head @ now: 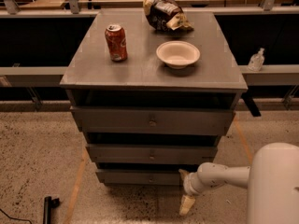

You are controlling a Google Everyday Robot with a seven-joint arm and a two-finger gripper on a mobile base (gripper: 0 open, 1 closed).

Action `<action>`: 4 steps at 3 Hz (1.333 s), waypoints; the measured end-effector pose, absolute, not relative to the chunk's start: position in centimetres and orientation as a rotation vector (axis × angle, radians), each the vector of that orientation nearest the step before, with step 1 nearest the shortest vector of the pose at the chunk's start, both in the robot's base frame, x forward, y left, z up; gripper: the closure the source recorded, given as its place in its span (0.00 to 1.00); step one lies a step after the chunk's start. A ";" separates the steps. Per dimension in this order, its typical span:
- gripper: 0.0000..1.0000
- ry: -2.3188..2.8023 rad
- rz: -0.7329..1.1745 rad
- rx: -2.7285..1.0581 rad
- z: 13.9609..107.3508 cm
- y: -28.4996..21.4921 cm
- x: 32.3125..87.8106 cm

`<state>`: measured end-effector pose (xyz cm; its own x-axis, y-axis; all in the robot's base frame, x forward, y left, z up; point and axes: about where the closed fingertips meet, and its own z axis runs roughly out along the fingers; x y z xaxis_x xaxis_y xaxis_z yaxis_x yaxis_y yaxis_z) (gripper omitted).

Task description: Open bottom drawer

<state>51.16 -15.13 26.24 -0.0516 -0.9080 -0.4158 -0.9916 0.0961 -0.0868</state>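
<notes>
Camera view: gripper (183, 192) low near the floor, fingers spread, just beside the right end of the bottom drawer (135, 176), the lowest of three grey fronts, which looks closed. Farther back, the cabinet top (140, 73) carries a red soda can (116, 42), a white bowl (178, 54) and a crumpled snack bag (164, 10).

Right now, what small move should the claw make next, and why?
Probably slide the claw left toward the knob of the bottom drawer: the drawer looks closed, and the claw sits by its right end, away from the knob.
</notes>
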 end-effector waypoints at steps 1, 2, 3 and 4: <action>0.00 2.002 0.324 -1.879 24.7 -14.9 52.5; 0.00 1.997 0.333 -1.895 23.4 -14.9 53.9; 0.00 1.992 0.326 -1.901 22.4 -14.8 55.3; 0.00 1.991 0.309 -1.909 21.6 -14.9 56.5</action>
<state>56.53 -14.85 21.64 -0.0190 -0.9142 -0.4049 -0.9939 0.0615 -0.0921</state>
